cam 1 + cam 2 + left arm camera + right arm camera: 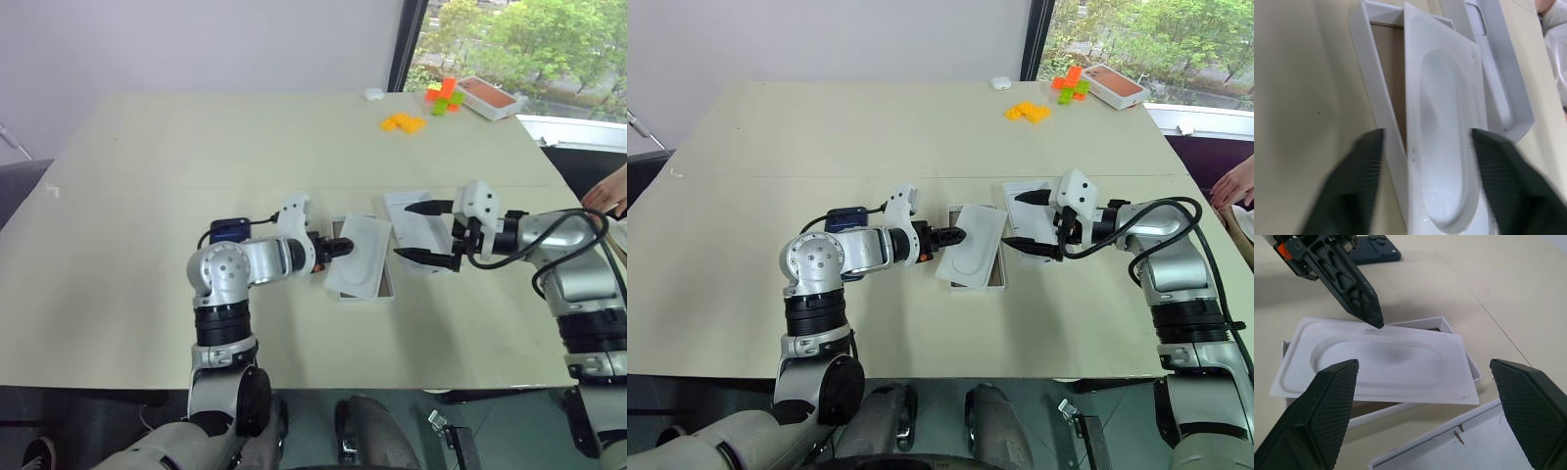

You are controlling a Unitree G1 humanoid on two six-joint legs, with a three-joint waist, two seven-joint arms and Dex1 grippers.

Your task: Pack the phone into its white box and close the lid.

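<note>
The white box [1371,83] sits in the middle of the table, a strip of its tan floor showing. A thin white insert [360,257] with a rounded recess lies skewed on top of it. My left gripper [340,248] is open at the insert's left edge, one finger on each side of that end. The lid [1469,440] rests inside up just right of the box. Over it hangs my right gripper [400,231], open wide and empty. The dark navy phone [228,231] lies flat on the table behind my left forearm.
Orange blocks [404,122] and orange and green ones [446,95] lie at the far right of the table, beside a white box with a reddish top [492,96]. A person's hand [609,193] shows at the right edge.
</note>
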